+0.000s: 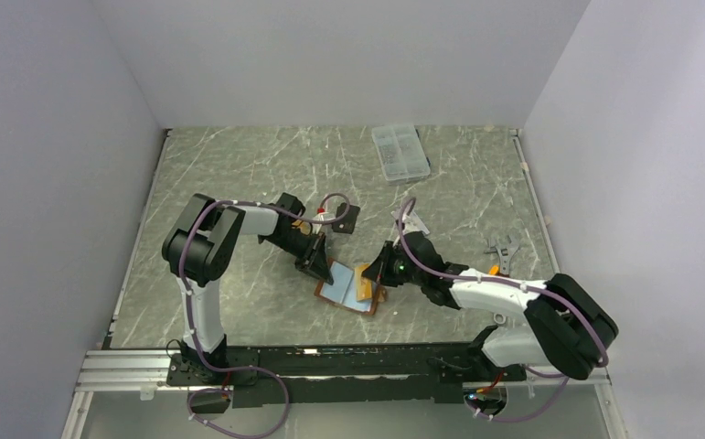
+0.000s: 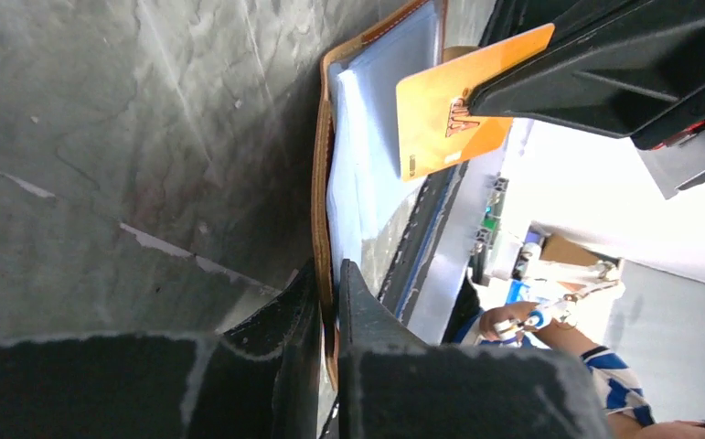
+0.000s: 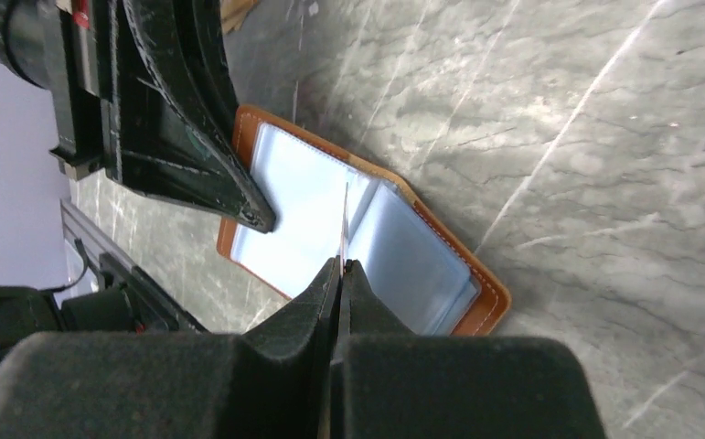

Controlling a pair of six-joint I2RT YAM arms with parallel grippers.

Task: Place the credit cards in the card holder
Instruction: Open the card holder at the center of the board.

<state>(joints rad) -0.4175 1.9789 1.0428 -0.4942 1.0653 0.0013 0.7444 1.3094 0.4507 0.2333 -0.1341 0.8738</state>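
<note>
Top external view: open brown leather card holder [image 1: 341, 293] flat on grey marbled table [image 1: 239, 174]. Left gripper [image 2: 330, 274] pinched closed on its edge; right gripper [image 3: 340, 265] clamped on thin orange-tan credit card [image 2: 440, 110], over pale pockets [image 3: 298, 197]. Risk: tilted card missing slot, holder sliding.

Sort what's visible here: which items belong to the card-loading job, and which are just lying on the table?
Part of the job:
- brown leather folding card holder, lying open, its edge pinched by the left gripper
- orange-tan flat credit card, held in the right gripper

Just lying about:
- clear plastic compartment box
- small grey metal tool
</note>
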